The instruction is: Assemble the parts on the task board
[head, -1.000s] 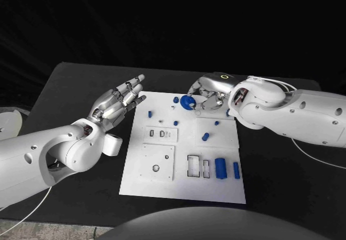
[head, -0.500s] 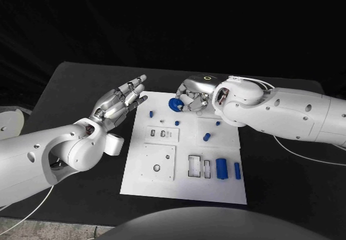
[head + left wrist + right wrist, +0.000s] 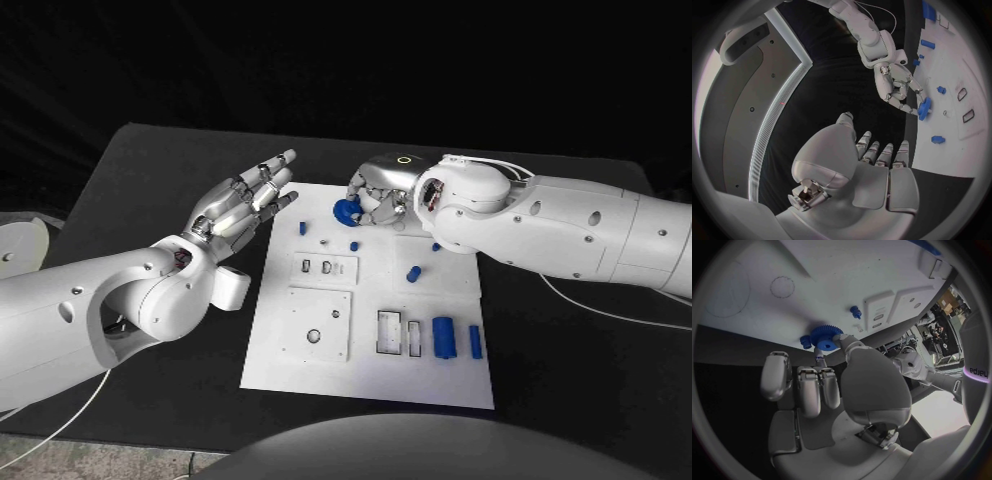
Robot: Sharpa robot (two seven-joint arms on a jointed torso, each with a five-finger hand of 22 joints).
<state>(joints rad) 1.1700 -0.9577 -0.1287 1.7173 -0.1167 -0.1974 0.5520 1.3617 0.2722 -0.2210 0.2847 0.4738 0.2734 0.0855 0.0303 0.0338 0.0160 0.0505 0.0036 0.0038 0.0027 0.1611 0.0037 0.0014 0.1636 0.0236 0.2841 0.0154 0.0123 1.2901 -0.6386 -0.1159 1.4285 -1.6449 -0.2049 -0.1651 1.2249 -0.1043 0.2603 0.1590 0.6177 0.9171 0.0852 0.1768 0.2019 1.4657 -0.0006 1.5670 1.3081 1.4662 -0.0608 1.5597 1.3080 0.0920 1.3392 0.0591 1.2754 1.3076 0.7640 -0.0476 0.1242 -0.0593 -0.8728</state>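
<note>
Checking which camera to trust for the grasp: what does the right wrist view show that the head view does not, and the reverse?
Right wrist view alone: teeth round the rim of the blue gear pinched by the right hand, and faint circles drawn on the task board.
Head view alone: the long blue parts at the board's near end.
Both: both hands, gear, board.

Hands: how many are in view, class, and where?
2. Left hand open, raised beside the board's far-left corner; right hand over its far edge, pinching a blue gear.
</note>
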